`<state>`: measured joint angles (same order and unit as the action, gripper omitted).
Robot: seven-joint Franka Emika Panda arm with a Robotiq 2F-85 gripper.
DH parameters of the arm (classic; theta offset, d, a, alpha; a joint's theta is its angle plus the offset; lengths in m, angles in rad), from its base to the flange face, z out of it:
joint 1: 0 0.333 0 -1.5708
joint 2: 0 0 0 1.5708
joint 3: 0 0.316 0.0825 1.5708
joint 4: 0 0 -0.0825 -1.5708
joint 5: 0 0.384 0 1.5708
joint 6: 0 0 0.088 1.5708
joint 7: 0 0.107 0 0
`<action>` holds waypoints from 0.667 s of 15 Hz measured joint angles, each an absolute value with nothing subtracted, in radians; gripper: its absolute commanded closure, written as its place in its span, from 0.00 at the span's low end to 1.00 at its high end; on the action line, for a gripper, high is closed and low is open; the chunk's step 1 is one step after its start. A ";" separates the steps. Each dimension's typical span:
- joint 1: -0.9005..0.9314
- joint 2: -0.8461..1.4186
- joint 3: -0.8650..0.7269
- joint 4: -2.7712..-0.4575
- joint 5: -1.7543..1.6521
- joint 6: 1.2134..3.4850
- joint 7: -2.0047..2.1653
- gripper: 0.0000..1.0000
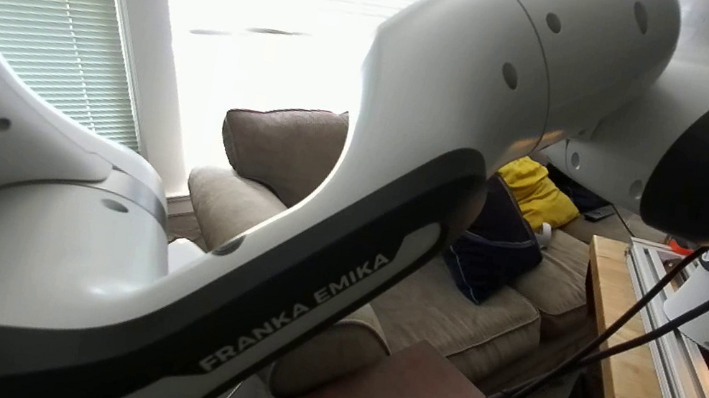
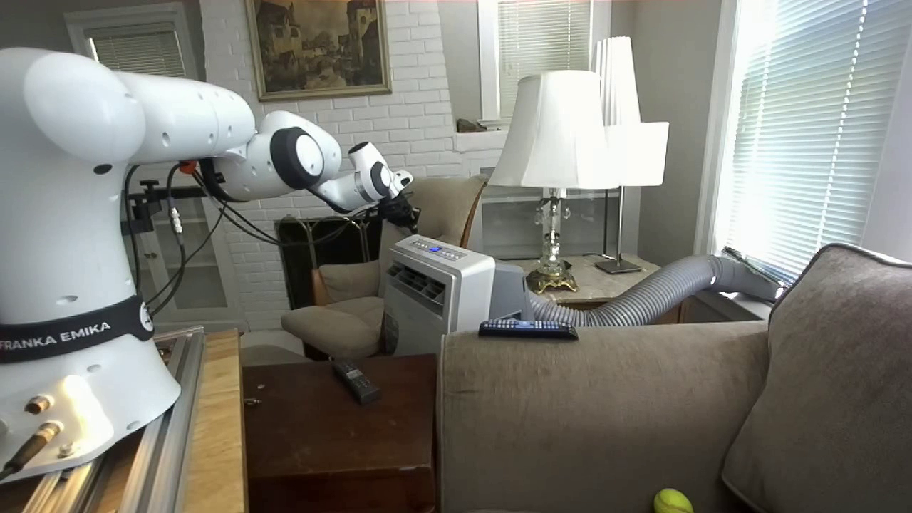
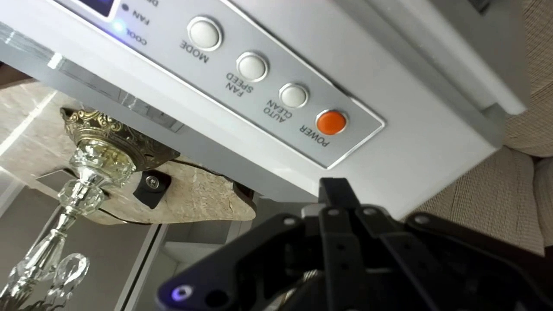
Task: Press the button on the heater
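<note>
Can count one large white boxy plastic air conditioner (image 2: 449, 292) in an exterior view, just behind one beige fabric sofa arm (image 2: 605, 399). On its flat grey control strip (image 3: 255, 108), in the wrist view, can count three round white buttons (image 3: 252, 67), one round orange power button (image 3: 331, 122) and one glowing blue light (image 3: 118, 25) by the word COOL. Beside the strip's corner, can make out one black two-fingered gripper (image 3: 339, 192) with both fingers tight together, near the orange power button yet apart from it. Can add, in an exterior view, one black plastic remote control (image 2: 529, 329) on that arm and one yellow-green tennis ball (image 2: 672, 501)
</note>
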<state>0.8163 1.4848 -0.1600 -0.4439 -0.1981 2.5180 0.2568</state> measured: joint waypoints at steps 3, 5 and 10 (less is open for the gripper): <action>0.816 1.486 -0.168 -0.445 -0.198 2.518 0.262 1.00; 0.817 1.487 -0.171 -0.448 -0.198 2.518 0.263 1.00; 0.818 1.488 -0.180 -0.473 -0.198 2.518 0.263 1.00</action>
